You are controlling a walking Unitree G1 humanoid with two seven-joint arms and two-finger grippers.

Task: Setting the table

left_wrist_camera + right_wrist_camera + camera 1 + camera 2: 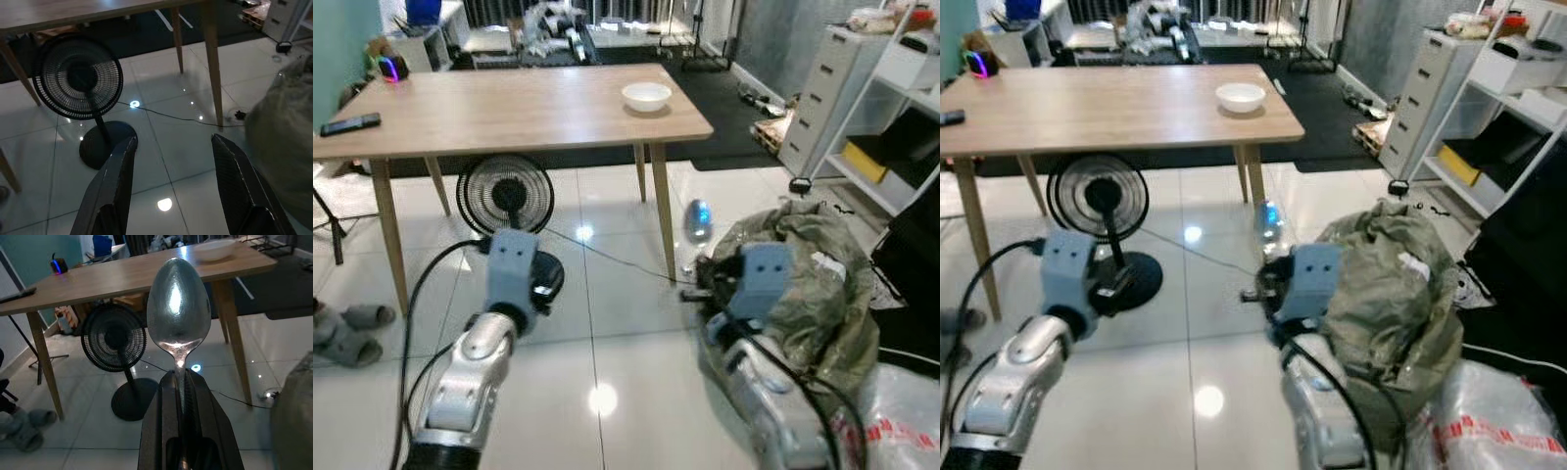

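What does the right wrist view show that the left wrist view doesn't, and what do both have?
Right wrist view: the right gripper shut on a spoon, with the white bowl on the wooden table. Left wrist view: the left gripper open, holding nothing, and the grey-green sack beside it. Both: the black floor fan, table legs and shiny tiled floor.

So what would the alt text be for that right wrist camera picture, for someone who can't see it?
A shiny metal spoon stands bowl-up, its handle pinched between the right gripper's two black fingers. Behind it, a wooden table carries a white bowl, with a black floor fan under it on pale glossy tiles.
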